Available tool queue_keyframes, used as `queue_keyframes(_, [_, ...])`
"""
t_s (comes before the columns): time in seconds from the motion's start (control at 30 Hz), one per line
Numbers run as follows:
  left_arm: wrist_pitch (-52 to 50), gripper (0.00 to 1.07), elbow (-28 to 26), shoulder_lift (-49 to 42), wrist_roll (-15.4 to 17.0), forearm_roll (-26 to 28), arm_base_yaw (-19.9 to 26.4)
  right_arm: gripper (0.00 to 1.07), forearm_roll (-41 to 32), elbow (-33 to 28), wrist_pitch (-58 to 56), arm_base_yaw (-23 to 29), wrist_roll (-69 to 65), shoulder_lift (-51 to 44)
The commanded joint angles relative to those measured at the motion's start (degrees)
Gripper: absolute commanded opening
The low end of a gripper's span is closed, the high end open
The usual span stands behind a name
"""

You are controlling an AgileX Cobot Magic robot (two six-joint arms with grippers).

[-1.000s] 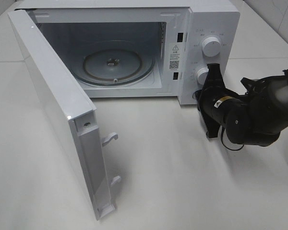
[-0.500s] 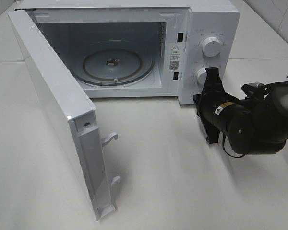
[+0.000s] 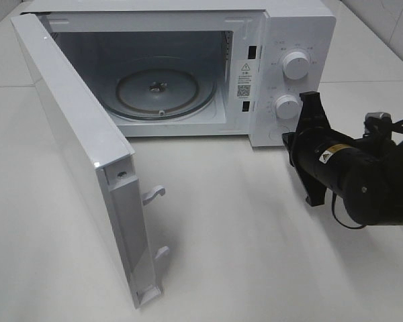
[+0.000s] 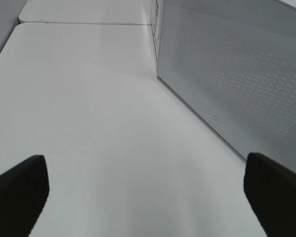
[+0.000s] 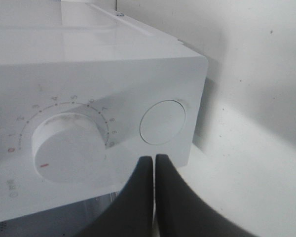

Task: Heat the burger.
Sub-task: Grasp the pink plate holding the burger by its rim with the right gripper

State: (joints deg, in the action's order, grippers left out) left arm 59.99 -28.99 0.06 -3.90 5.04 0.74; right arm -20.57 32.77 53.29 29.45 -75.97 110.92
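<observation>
The burger is out of view in every frame. The white microwave [image 3: 302, 27] stands at the back with its door [image 3: 80, 147] swung wide open to the left. Its glass turntable [image 3: 158, 87] is bare. My right gripper [image 3: 289, 141] is shut and empty, its tips a short way in front of the round button [image 5: 163, 122] below the lower knob [image 3: 287, 106]. The right wrist view shows the shut gripper [image 5: 153, 160] pointing at that button, beside the knob [image 5: 69, 145]. My left gripper [image 4: 148, 197] is open and empty over bare table, beside the door's outer face [image 4: 237, 74].
The open door juts far out over the white table [image 3: 242, 235] toward its front left. An upper knob [image 3: 295, 64] sits above the lower one on the control panel. The right arm's black body [image 3: 363, 181] lies at the right edge.
My right gripper has drawn back from the microwave's control panel, moving right and toward the table's front. The door and turntable have not moved.
</observation>
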Motion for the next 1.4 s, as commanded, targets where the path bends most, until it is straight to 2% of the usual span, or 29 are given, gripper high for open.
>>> queue_keyframes(0.03, [-0.2,1.05,0.1,-0.2,0.4,0.2,0.1,0.00,0.2,-2.8,-3.2,0.1,6.9,-4.9])
queue_keyframes(0.27, [-0.2,1.05,0.1,-0.2,0.4,0.2,0.1,0.00,0.3,-6.1,-11.6,0.1,18.9,-13.2])
queue_keyframes(0.3, [-0.2,1.05,0.1,-0.2,0.4,0.2,0.1,0.00,1.3,-6.2,-17.1,0.1,24.4,-16.1])
queue_keyframes(0.33, [-0.2,1.05,0.1,-0.2,0.4,0.2,0.1,0.00,1.3,-6.2,-17.1,0.1,24.4,-16.1])
queue_keyframes(0.37, [-0.2,1.05,0.1,-0.2,0.4,0.2,0.1,0.00,3.0,-6.2,-23.7,0.1,32.5,-18.9])
queue_keyframes(0.43, [-0.2,1.05,0.1,-0.2,0.4,0.2,0.1,0.00,3.0,-6.2,-27.3,-0.1,36.7,-20.4])
queue_keyframes(0.5, [-0.2,1.05,0.1,-0.2,0.4,0.2,0.1,0.00,1.9,-5.6,-36.8,-0.1,47.7,-24.2])
queue_keyframes(0.53, [-0.2,1.05,0.1,-0.2,0.4,0.2,0.1,0.00,1.9,-5.6,-36.8,-0.1,47.7,-24.2])
queue_keyframes(0.6, [-0.2,1.05,0.1,-0.2,0.4,0.2,0.1,0.00,1.7,-3.8,-45.5,-0.1,56.8,-26.8])
queue_keyframes(0.63, [-0.2,1.05,0.1,-0.2,0.4,0.2,0.1,0.00,1.7,-3.8,-45.5,-0.1,56.8,-26.8])
queue_keyframes(0.7, [-0.2,1.05,0.1,-0.2,0.4,0.2,0.1,0.00,3.0,0.6,-60.3,-0.1,68.2,-28.4])
queue_keyframes(0.77, [-0.2,1.05,0.1,-0.2,0.4,0.2,0.1,0.00,3.9,1.9,-63.9,-0.1,70.2,-28.4])
queue_keyframes(0.8, [-0.2,1.05,0.1,-0.2,0.4,0.2,0.1,0.00,7.2,5.0,-73.5,-0.1,74.0,-28.4])
queue_keyframes(0.83, [-0.2,1.05,0.1,-0.2,0.4,0.2,0.1,0.00,7.2,5.0,-73.5,-0.1,74.0,-28.4])
queue_keyframes(0.9, [-0.2,1.05,0.1,-0.2,0.4,0.2,0.1,0.00,13.2,9.3,-85.6,-0.1,74.5,-28.4])
queue_keyframes(0.93, [-0.2,1.05,0.1,-0.2,0.4,0.2,0.1,0.00,13.2,9.3,-85.6,-0.1,74.5,-28.4])
queue_keyframes(1.0, [-0.2,1.05,0.1,-0.2,0.4,0.2,0.1,0.00,18.4,12.6,-94.4,-0.1,73.7,-28.4])
queue_keyframes(1.1, [-0.2,1.05,0.1,-0.2,0.4,0.2,0.1,0.01,22.3,14.6,-98.9,-0.1,72.0,-28.4])
queue_keyframes(1.23, [-0.2,1.05,0.1,-0.2,0.4,0.2,0.1,0.04,23.7,15.0,-100.2,-0.1,69.3,-28.4])
queue_keyframes(1.33, [-0.2,1.05,0.1,-0.2,0.4,0.2,0.1,0.14,26.9,15.0,-99.6,-0.1,66.8,-28.4])
queue_keyframes(1.37, [-0.2,1.05,0.1,-0.2,0.4,0.2,0.1,0.28,29.3,15.0,-99.6,-0.1,65.6,-28.4])
queue_keyframes(1.4, [-0.2,1.05,0.1,-0.2,0.4,0.2,0.1,0.28,29.3,15.0,-99.6,-0.1,65.6,-28.4])
